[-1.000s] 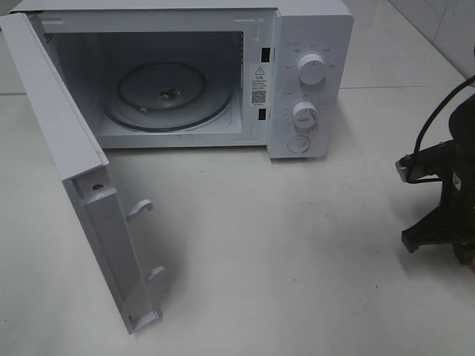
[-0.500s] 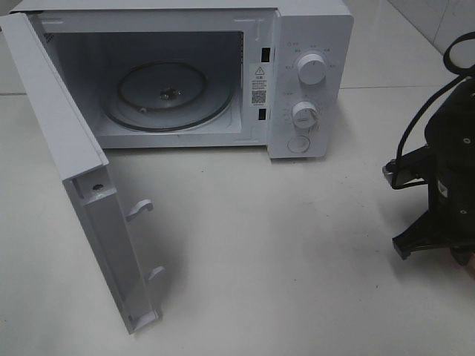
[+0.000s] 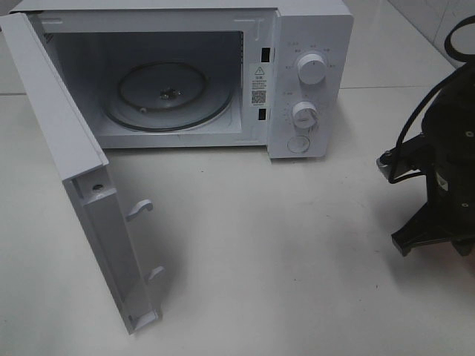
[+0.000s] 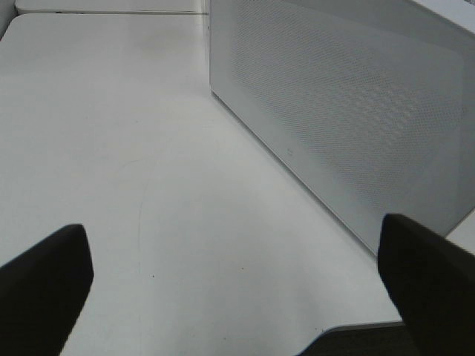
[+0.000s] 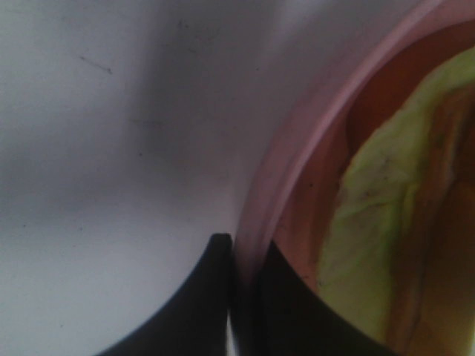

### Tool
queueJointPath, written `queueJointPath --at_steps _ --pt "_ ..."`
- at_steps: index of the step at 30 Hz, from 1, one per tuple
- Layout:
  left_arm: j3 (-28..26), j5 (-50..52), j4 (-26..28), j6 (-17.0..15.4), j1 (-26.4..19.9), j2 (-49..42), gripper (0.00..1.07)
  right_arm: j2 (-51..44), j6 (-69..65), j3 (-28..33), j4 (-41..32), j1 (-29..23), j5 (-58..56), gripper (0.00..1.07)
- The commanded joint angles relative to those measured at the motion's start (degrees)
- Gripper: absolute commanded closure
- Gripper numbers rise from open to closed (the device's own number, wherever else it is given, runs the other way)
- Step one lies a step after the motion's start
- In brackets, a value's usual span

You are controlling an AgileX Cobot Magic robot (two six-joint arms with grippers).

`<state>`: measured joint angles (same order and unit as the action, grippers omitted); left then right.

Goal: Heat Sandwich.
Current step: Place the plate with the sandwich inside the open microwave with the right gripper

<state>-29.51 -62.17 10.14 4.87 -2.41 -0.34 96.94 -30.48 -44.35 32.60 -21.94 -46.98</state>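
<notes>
The sandwich (image 5: 378, 215) shows only in the right wrist view, as yellow-green filling and a tan edge lying on a round pink plate (image 5: 312, 141). My right gripper (image 5: 243, 256) is shut on that plate's rim, one finger outside it and one inside. In the exterior high view the right arm (image 3: 441, 170) stands at the right edge of the table; the plate and sandwich are hidden there. The white microwave (image 3: 308, 44) stands at the back with its door (image 3: 67, 141) swung wide open and its glass turntable (image 3: 167, 93) bare. My left gripper (image 4: 237, 297) is open with nothing between its fingers.
The open door juts toward the front left with its two latch hooks (image 3: 139, 209) sticking out. Two knobs (image 3: 310, 68) sit on the microwave's right panel. The left wrist view shows a white dotted microwave panel (image 4: 349, 111) close beside bare white tabletop (image 4: 111, 148).
The right arm has shifted a little to the left, further into the exterior high view. The microwave and its door have not moved.
</notes>
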Motion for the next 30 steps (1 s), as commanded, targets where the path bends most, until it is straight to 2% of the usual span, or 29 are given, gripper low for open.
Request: queueJointPath --at_steps 1,30 --pt "0.06 0.57 0.4 0.06 0.11 -0.86 0.09 -1.66 0.11 0.0 1.32 -1.89 -2.58 1.07" --pt "0.06 0.57 0.4 0.06 0.11 -0.86 0.09 -7.39 2.92 0.06 0.23 -22.69 -9.68 1.07"
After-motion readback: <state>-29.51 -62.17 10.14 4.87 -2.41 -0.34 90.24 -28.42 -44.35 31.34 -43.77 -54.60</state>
